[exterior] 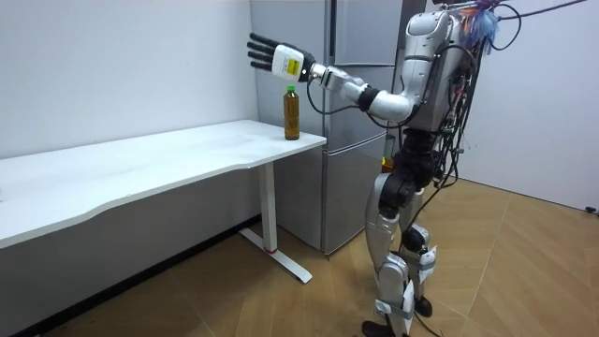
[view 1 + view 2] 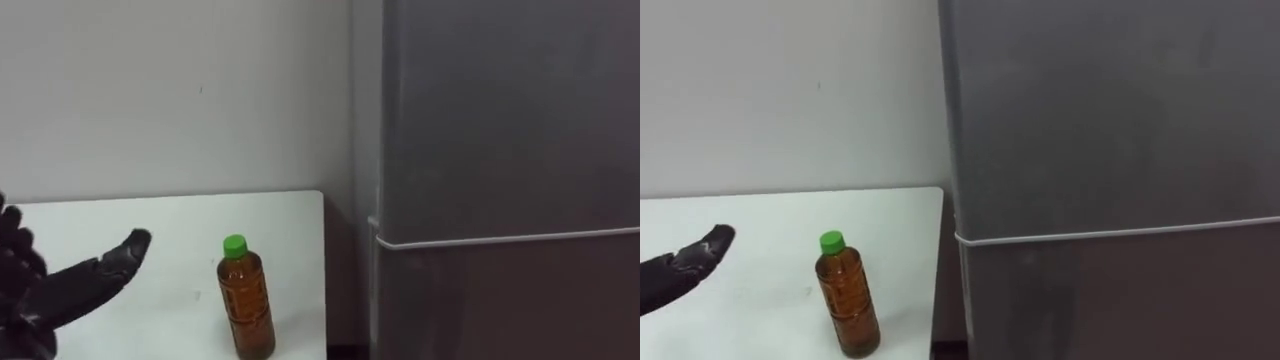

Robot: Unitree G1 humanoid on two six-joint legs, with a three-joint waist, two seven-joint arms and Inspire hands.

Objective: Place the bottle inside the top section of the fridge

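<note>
bottle: upright on desk corner, just beside fridge; cap on, brown liquid nearly to neck.
left robot hand: released, fingers straight, near bottle, apart.
step: reach; best wrapped round mid-body, kept upright.
upper door: shut; contents hidden.

A long white table stands against a plain white wall on wooden floor.
</note>
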